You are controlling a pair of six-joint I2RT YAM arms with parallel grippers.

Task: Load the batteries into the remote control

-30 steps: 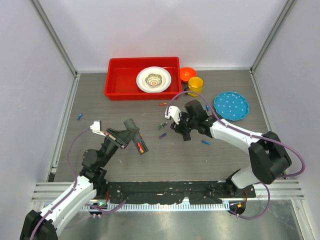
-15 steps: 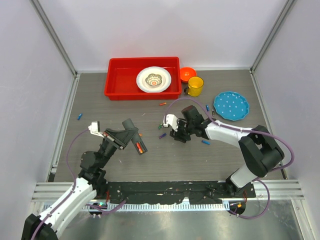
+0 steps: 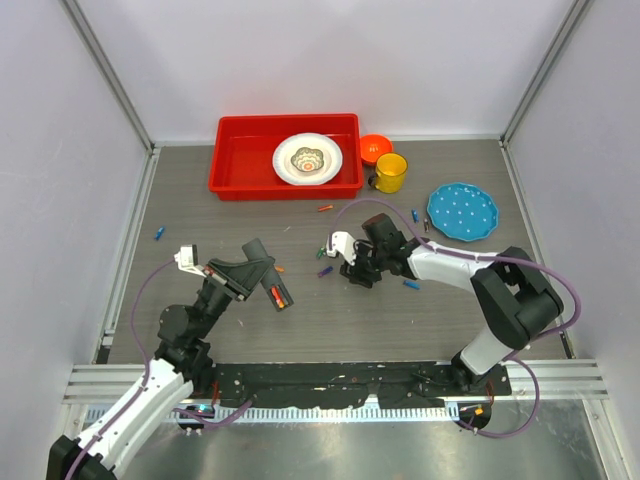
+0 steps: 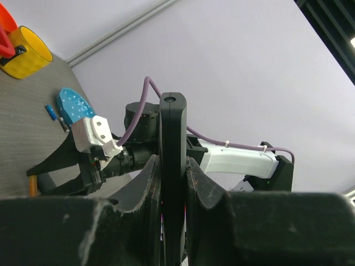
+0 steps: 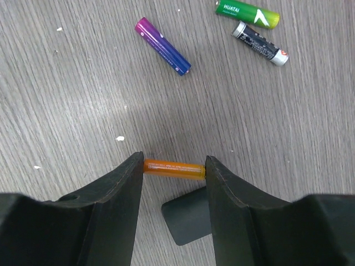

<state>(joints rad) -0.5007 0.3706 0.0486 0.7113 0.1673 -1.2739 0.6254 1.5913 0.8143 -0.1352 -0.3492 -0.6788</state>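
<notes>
Right wrist view: right pincer point(image 5: 173, 165) pinches a slim orange cylindrical battery point(image 5: 173, 168) end to end, low at the grey bench point(image 5: 66, 83). Meanwhile left pincer point(image 4: 172, 178) clamps the slim black plastic remote control point(image 4: 172, 127) aloft.

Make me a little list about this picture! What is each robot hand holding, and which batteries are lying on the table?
Left gripper: shut on the remote
Right gripper: shut on the orange battery, pinched end to end
Loose batteries: purple battery, green battery, black battery
By the right gripper: black cover lying on the table
Far side: red tray, yellow cup, blue plate
</notes>
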